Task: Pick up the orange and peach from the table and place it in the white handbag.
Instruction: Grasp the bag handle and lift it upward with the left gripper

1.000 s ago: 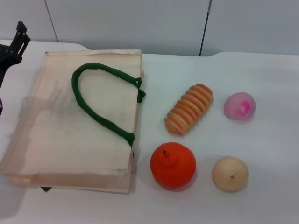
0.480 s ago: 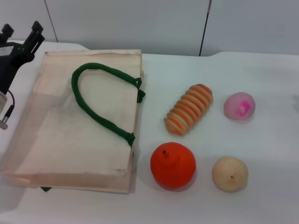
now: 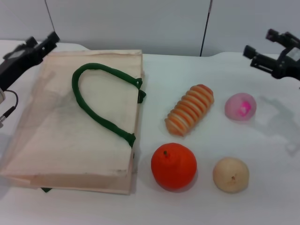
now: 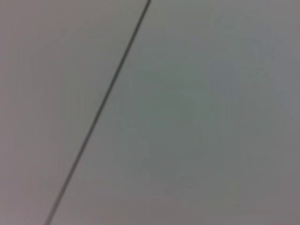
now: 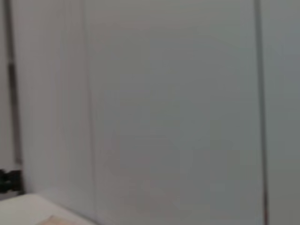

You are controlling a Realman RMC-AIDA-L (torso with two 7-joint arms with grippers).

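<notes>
On the table, our right gripper (image 3: 261, 50) hung open behind the peach (image 3: 240, 106); left gripper (image 3: 40, 45) unclear, over the white handbag (image 3: 61, 136).
The orange (image 3: 173, 166) sat beside a tan fruit (image 3: 230, 174); we might grab that instead.

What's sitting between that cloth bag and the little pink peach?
In the head view, a ribbed orange-and-cream piece lies on the table between the white handbag and the peach, touching neither.

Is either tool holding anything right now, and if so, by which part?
Nothing is held. The left tool is above the white handbag's far left corner; the right tool is open beyond the peach. The orange lies untouched.
</notes>
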